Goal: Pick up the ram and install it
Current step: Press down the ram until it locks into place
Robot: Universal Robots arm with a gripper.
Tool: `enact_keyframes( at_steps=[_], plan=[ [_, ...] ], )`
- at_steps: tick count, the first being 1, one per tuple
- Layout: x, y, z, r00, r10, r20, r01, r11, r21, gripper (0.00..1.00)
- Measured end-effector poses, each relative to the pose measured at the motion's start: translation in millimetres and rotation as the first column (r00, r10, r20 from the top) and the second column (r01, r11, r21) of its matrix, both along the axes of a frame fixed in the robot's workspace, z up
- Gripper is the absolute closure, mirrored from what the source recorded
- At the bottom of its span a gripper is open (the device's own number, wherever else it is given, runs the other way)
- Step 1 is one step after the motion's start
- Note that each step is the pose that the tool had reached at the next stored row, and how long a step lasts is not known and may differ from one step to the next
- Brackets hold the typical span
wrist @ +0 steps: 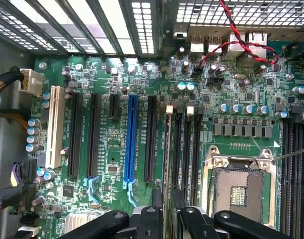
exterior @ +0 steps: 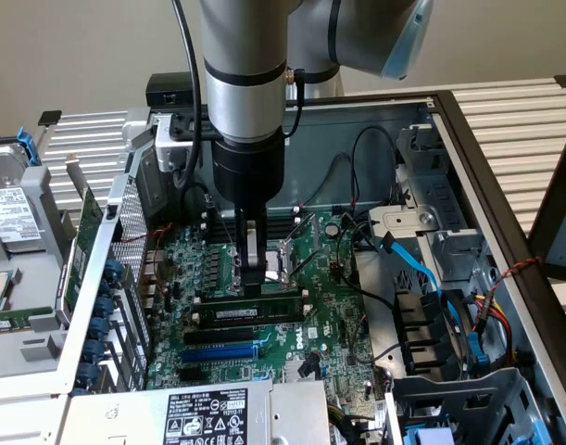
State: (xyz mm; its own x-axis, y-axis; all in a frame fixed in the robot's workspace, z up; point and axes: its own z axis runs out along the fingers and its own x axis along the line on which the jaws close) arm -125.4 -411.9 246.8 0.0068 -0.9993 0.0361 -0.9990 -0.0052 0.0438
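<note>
Tool just above the ram (exterior: 275, 304) mid-length, not holding it; it stands on edge in a memory slot straight below, long axis in line with the black memory slots (wrist: 184, 144), beside the processor socket (wrist: 239, 189).

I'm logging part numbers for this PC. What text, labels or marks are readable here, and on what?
No text reads clearly.
On the power supply label: print and marks too small to read.
On the hard drive label: blurred.
On the ram, white strip: too small.
On the motherboard, white printing: too small.
</note>
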Motion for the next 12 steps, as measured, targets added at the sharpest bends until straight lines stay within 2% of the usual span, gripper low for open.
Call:
enact_keyframes(
  at_steps=[3, 6, 8, 10, 12],
  plan=[
    [0.1, 0.5, 0.8, 1.0000, 0.000, -0.0008, 0.000, 1.0000, -0.0029, 0.78],
    [0.0, 2.0, 0.7, 1.0000, 0.000, -0.0023, 0.000, 1.0000, -0.0096, 0.78],
    [0.1, 2.2, 0.7, 1.0000, 0.000, -0.0037, 0.000, 0.9999, -0.0132, 0.80],
    [0.0, 2.3, 0.7, 1.0000, 0.000, -0.0050, 0.000, 0.9999, -0.0165, 0.89],
    [0.0, 2.2, 0.8, 1.0000, 0.000, -0.0069, 0.000, 0.9998, -0.0188, 0.89]
  ],
)
